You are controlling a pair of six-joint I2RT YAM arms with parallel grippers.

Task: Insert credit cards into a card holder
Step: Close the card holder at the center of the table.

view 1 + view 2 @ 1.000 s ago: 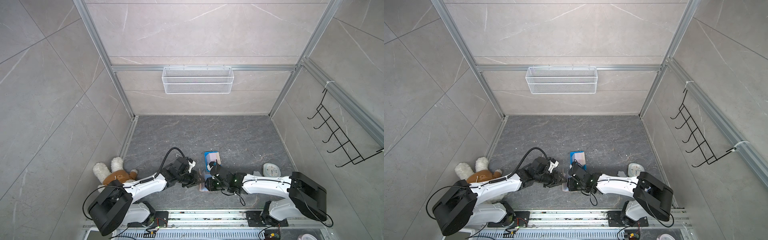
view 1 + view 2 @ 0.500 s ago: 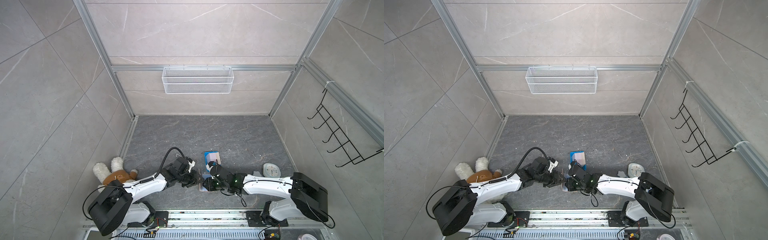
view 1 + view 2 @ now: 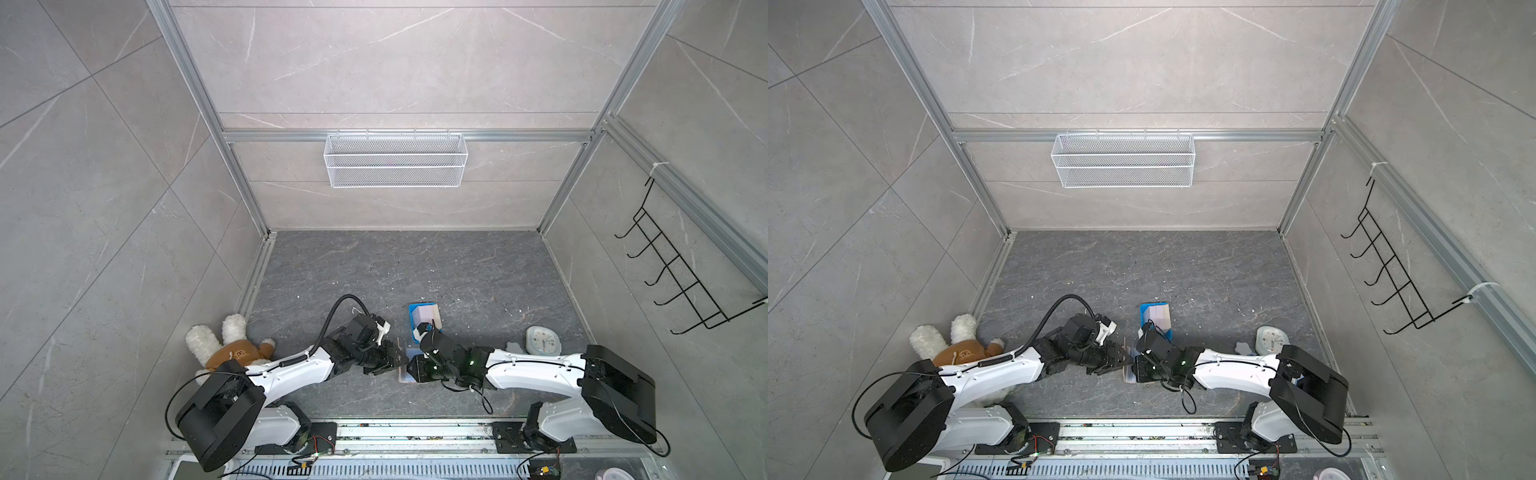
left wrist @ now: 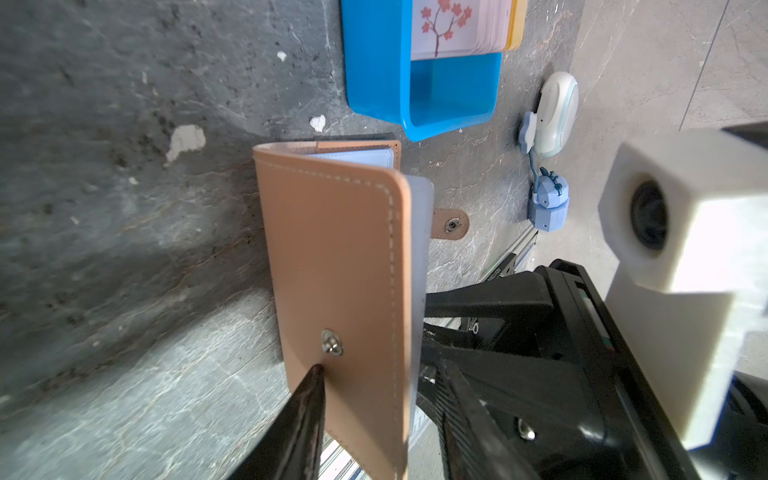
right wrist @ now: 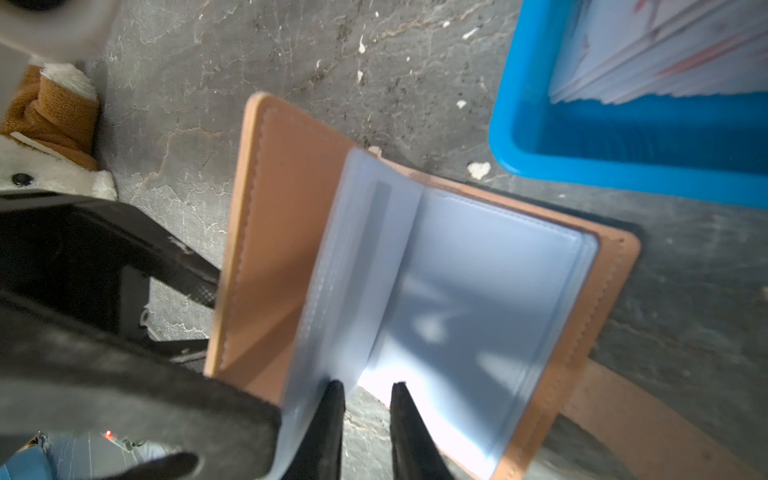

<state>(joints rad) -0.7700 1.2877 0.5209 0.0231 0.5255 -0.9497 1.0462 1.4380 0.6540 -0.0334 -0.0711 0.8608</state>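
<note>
The tan card holder (image 4: 332, 257) lies open on the floor between both arms, one cover raised upright, also seen in both top views (image 3: 401, 351) (image 3: 1125, 351). My left gripper (image 4: 372, 365) is part open at that raised cover, one finger (image 4: 309, 399) below the snap stud. Bluish sleeves (image 5: 478, 291) fan out inside. My right gripper (image 5: 368, 384) is narrowly open at the sleeves' edge, floor showing between its fingers, one fingertip (image 5: 332, 403) against a lifted sleeve. The credit cards (image 4: 453, 25) are stacked in the blue tray (image 4: 374, 62), just beyond the holder.
A plush bear (image 3: 232, 353) lies by the left arm. A small round clock (image 3: 542, 340) and a pale blue toy (image 4: 548, 203) sit right of the holder. A wire basket (image 3: 395, 160) hangs on the back wall, a black hook rack (image 3: 685, 282) on the right wall.
My right gripper has stayed in place at the card holder's sleeves. The left arm is still at the cover in the same place.
</note>
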